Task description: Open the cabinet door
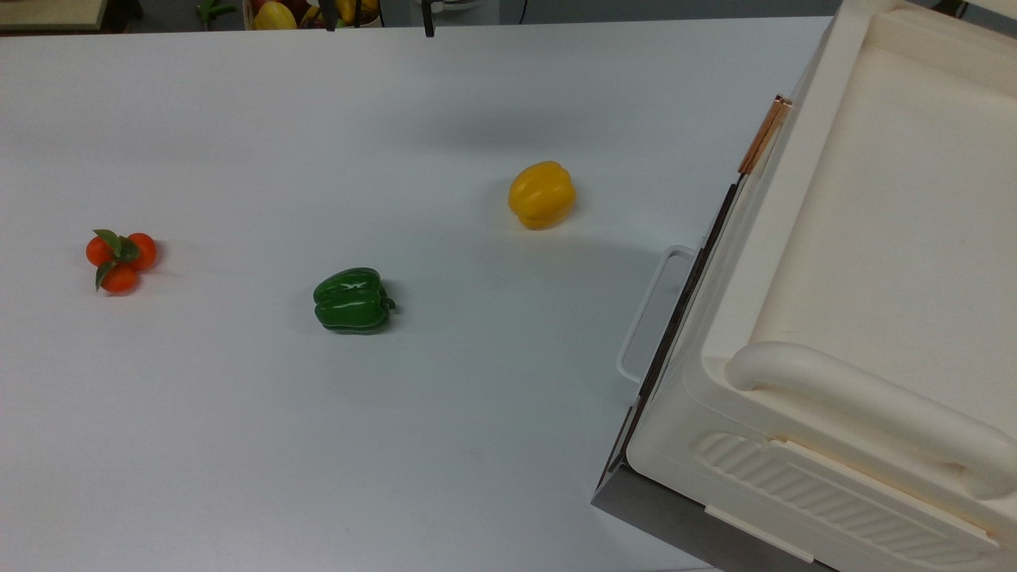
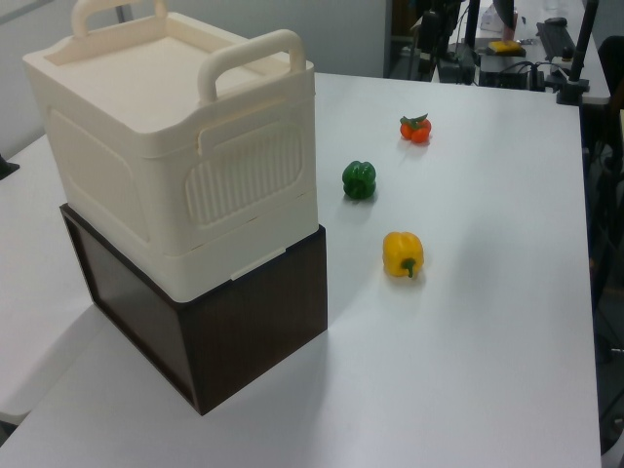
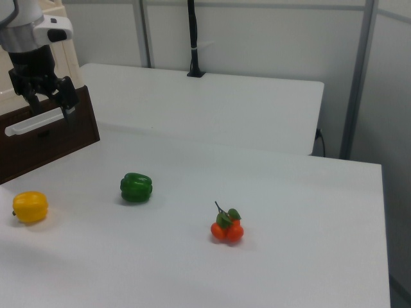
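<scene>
no readable text, label, brand, number or sign on anything in view

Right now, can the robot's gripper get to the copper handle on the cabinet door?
Probably yes. In the right view the gripper hangs open in front of the cabinet, and the copper handle on the cabinet door has bare table beside it; the yellow pepper lies apart.

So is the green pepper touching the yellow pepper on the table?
No, in the top view the green pepper lies well apart from the yellow pepper, with bare table between them.

Gripper [image 3: 50, 96] downward, jaws apart
</scene>
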